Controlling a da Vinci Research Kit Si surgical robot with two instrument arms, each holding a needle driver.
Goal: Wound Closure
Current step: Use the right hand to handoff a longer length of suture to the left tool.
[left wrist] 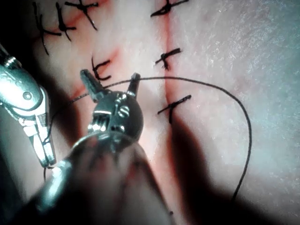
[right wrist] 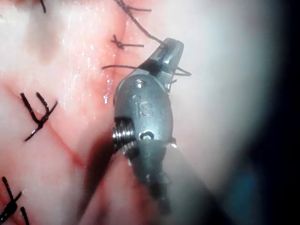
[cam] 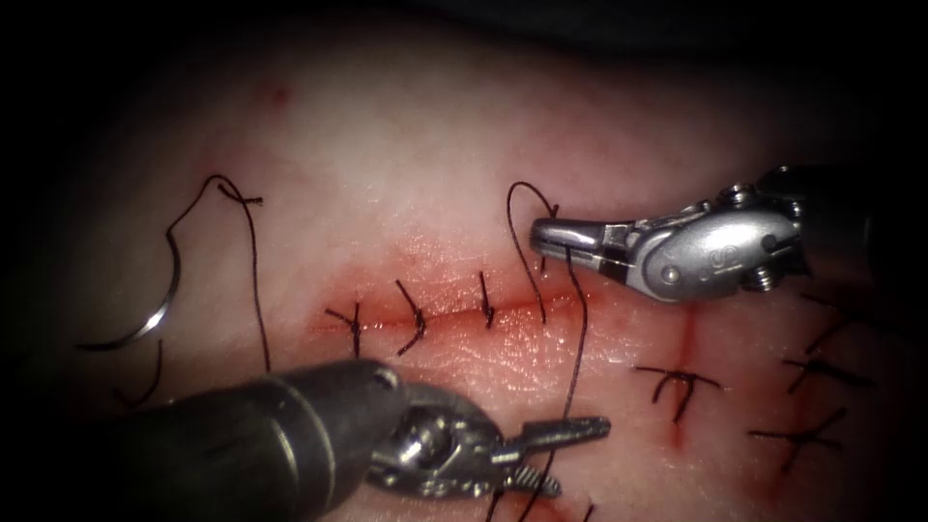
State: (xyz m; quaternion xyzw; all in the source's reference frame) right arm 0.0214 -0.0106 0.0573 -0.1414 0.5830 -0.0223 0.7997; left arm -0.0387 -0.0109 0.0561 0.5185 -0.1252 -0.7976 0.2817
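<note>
The curved needle [cam: 145,324] lies free on the tissue [cam: 406,164] far left of the cut [cam: 449,315], held by neither tool and not in the tissue. Its thread [cam: 253,280] loops up and runs down behind the left shaft. My right tool [cam: 537,231] [right wrist: 172,46] is shut on the thread [cam: 575,309] just above the cut's right end, where a strand enters the tissue. That thread hangs down between the jaws of my left tool [cam: 580,454] [left wrist: 110,75], which stand open below the cut and hold nothing.
Three finished stitches [cam: 414,315] cross the cut left of the held strand. Older knotted stitches [cam: 679,382] sit on a second cut to the right, with more [cam: 807,435] further right. Red fluid tints the wound edges. The left shaft [cam: 242,435] covers the lower left.
</note>
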